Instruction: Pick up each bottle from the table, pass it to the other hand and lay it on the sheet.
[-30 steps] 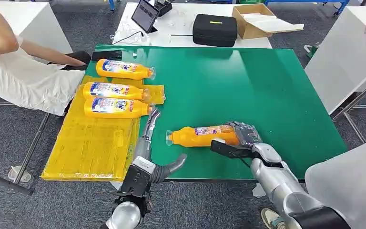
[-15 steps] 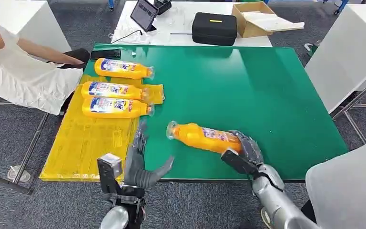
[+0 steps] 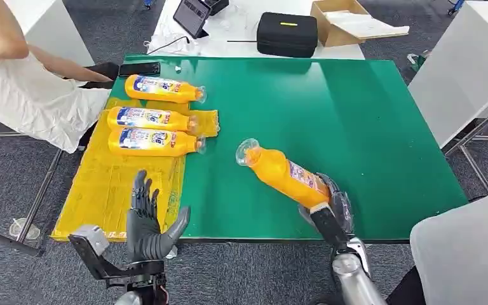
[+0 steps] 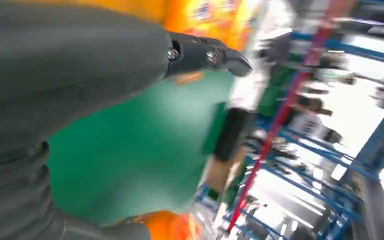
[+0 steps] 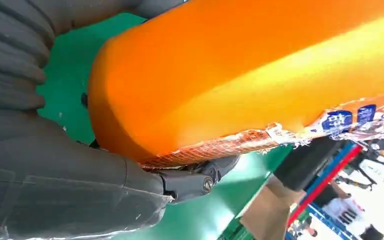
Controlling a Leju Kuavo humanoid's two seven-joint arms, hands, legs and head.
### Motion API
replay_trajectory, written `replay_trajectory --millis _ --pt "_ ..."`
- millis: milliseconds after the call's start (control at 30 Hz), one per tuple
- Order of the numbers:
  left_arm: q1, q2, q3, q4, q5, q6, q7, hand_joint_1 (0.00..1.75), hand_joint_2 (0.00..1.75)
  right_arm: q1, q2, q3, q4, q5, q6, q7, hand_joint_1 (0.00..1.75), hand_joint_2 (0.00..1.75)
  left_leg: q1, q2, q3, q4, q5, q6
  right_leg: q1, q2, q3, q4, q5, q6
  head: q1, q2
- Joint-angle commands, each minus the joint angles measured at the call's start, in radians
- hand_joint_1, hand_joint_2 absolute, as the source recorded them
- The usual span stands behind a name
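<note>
A: Item one, the held bottle [image 3: 284,175]?
B: Orange, labelled, clear cap end. Gripped at its base by the right robot hand [image 3: 328,206], lifted off the green counter [image 3: 330,114], tilted with the cap end raised and pointing toward the yellow sheet [image 3: 117,194]. The right wrist view shows the orange body [image 5: 250,75] resting across the grey thumb, with dark fingers [image 5: 200,181] wrapped beneath it.

A: Item two, the left robot hand [image 3: 147,219]?
B: Holding nothing. Fingers spread wide and upright, palm facing the bottle, at the near edge of the counter, in front of the sheet's near right corner. Well apart from the held bottle.

A: Item three, bottles already down?
B: Three bottles [image 3: 154,118] lying on their sides, caps toward the counter's middle. The two nearer ones lie on the far end of the sheet, side by side; the farthest lies just beyond them, and I cannot tell whether it rests on the sheet.

A: Surroundings?
B: A person in white [image 3: 28,95] at the left, arm reaching toward the counter's far left corner. Behind the counter, a white table carrying a black case [image 3: 286,34], a cardboard box [image 3: 349,22] and a tablet [image 3: 190,15].
</note>
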Motion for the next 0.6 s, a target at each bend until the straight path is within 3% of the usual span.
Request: replay_trajectory --millis 33,600 --pt "-0.082 0.038 -0.055 0.165 0.099 -0.143 0.069 0.00 1.75 0.005 0.075 0.211 -0.109 -0.001 0.108 -0.022 1.75 1.75 -0.001 0.002 0.004 -0.001 -0.001 0.000 0.000 0.001 0.003 0.000 -0.001 -0.002 0.000 0.000" --pt "-0.141 0.008 -0.072 0.219 0.083 -0.201 0.084 0.00 1.75 -0.071 0.085 0.409 -0.012 -0.002 0.113 0.013 1.75 1.75 -0.001 0.000 0.001 -0.001 0.001 0.000 0.000 -0.001 0.001 0.000 0.000 -0.002 0.000 0.000"
